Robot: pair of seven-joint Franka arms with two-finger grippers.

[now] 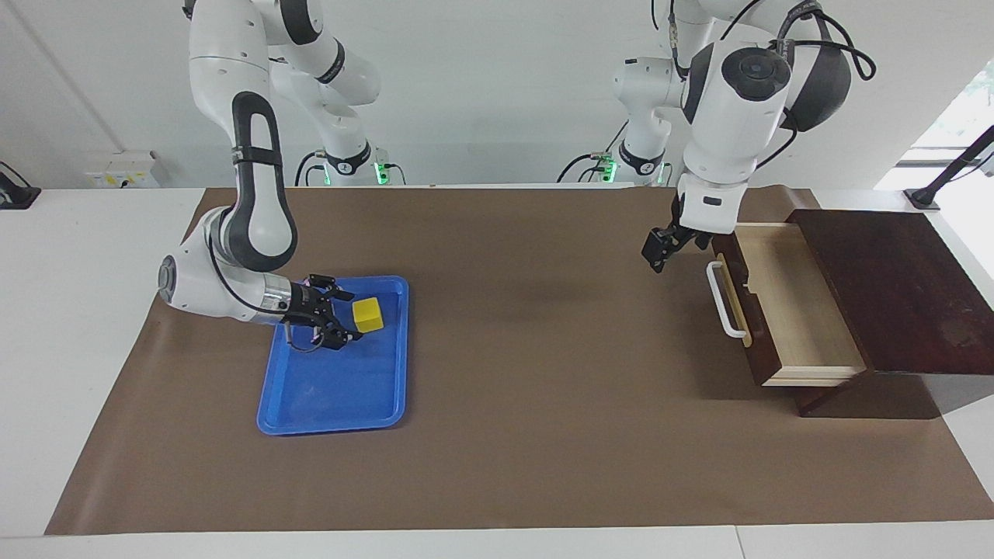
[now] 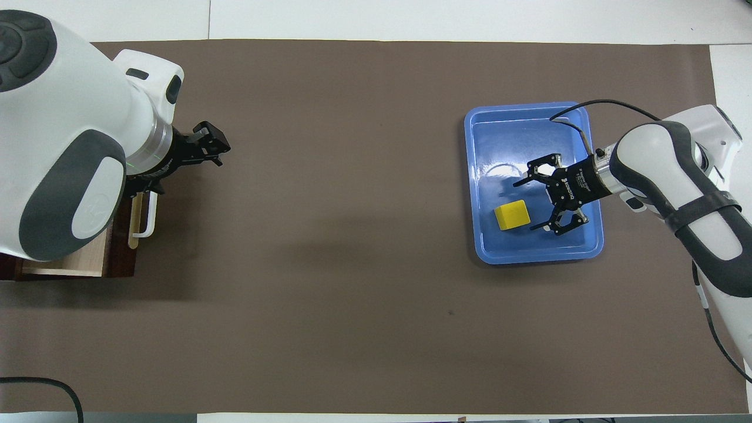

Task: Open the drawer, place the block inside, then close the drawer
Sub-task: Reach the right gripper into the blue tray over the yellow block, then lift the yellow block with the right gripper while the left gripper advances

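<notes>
Two spread fingers of the right gripper are just short of the yellow block in the blue tray; it should centre, then squeeze. Left gripper, grip unreadable, waits by the open drawer.

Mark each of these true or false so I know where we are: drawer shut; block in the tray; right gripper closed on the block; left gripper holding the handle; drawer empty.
1. The drawer is shut: false, it is pulled out.
2. The block lies in the blue tray: true.
3. The right gripper is closed on the block: false, its fingers are spread beside it.
4. The left gripper holds the white handle: false, it hangs clear of it.
5. The drawer's visible interior is empty: true.
</notes>
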